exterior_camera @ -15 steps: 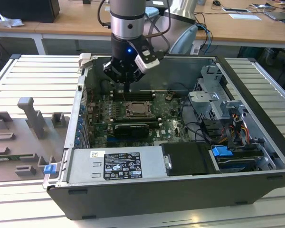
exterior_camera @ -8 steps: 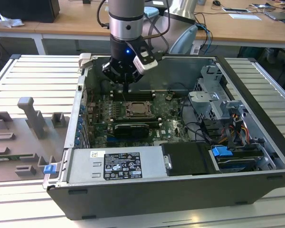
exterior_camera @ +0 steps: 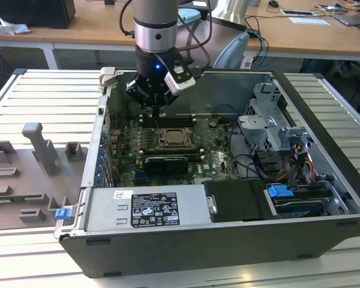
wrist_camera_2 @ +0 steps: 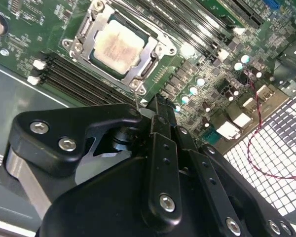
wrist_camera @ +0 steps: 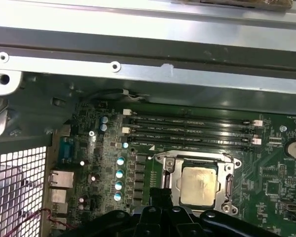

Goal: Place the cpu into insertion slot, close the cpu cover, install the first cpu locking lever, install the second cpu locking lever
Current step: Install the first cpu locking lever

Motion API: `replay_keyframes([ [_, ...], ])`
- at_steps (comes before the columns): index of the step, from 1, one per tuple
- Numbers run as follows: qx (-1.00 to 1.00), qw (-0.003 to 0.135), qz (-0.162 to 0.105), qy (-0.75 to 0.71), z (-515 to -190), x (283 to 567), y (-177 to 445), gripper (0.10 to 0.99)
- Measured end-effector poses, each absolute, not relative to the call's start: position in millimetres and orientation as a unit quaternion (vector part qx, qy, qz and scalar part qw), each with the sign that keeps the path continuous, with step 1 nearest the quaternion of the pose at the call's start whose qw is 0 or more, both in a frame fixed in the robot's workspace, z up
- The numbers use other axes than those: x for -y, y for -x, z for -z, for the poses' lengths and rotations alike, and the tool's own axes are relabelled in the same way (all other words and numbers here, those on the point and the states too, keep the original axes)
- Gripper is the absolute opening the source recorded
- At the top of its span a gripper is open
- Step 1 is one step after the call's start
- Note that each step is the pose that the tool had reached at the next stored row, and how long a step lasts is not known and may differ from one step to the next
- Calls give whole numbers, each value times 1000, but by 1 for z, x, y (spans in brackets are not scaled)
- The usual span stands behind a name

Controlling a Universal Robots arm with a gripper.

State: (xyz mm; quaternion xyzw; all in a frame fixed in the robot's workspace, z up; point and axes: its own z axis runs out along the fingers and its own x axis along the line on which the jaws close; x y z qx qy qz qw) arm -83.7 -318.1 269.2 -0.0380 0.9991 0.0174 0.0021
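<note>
The cpu (exterior_camera: 171,138) (wrist_camera_2: 117,47) (wrist_camera: 200,185), a pale silvery square, lies in the insertion slot (wrist_camera_2: 91,49) on the green board. The cpu cover (wrist_camera_2: 154,53) (wrist_camera: 227,183), a grey metal frame, lies flat around it. My gripper (exterior_camera: 158,111) (wrist_camera_2: 157,101) (wrist_camera: 161,194) hangs just above the board beside the socket, on the side of the long black memory slots (wrist_camera: 187,129). Its dark fingers are pressed together with nothing between them. A thin metal rod (wrist_camera_2: 137,98) rises from the socket's corner right beside the fingertips; I cannot tell whether they touch.
The open computer case (exterior_camera: 324,114) walls in the board on all sides. A black card (exterior_camera: 166,163) lies near the socket, with a power supply (exterior_camera: 145,210) in front. At the exterior view's right are a drive cage (exterior_camera: 270,123) and cables (exterior_camera: 300,165). Grey fixtures (exterior_camera: 42,147) stand outside.
</note>
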Motion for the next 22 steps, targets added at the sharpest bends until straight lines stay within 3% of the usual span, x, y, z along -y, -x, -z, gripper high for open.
replay_keyframes([
  [13,-999,2,-17,34,-259,315,113,106],
  [22,-999,2,-17,34,-254,291,108,106],
])
